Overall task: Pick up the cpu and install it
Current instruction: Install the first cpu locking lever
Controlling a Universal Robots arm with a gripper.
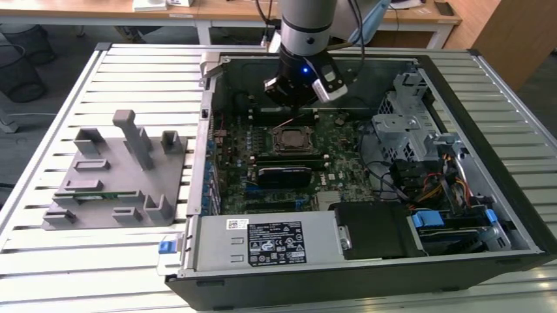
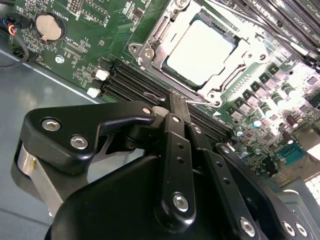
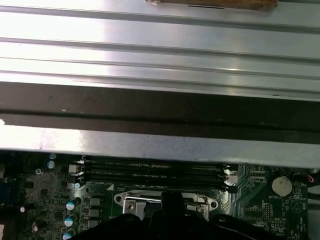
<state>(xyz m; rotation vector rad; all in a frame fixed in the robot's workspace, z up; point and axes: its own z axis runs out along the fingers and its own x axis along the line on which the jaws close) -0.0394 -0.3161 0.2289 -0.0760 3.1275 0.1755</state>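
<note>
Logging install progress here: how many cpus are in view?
1. The cpu lies in the socket frame on the motherboard, inside the open computer case. No other is visible.

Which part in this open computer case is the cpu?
Start at the green motherboard in the open case. Near its middle sits a square metal socket frame. The cpu lies inside it: a flat pale silver square, unlike the black memory slots alongside.
</note>
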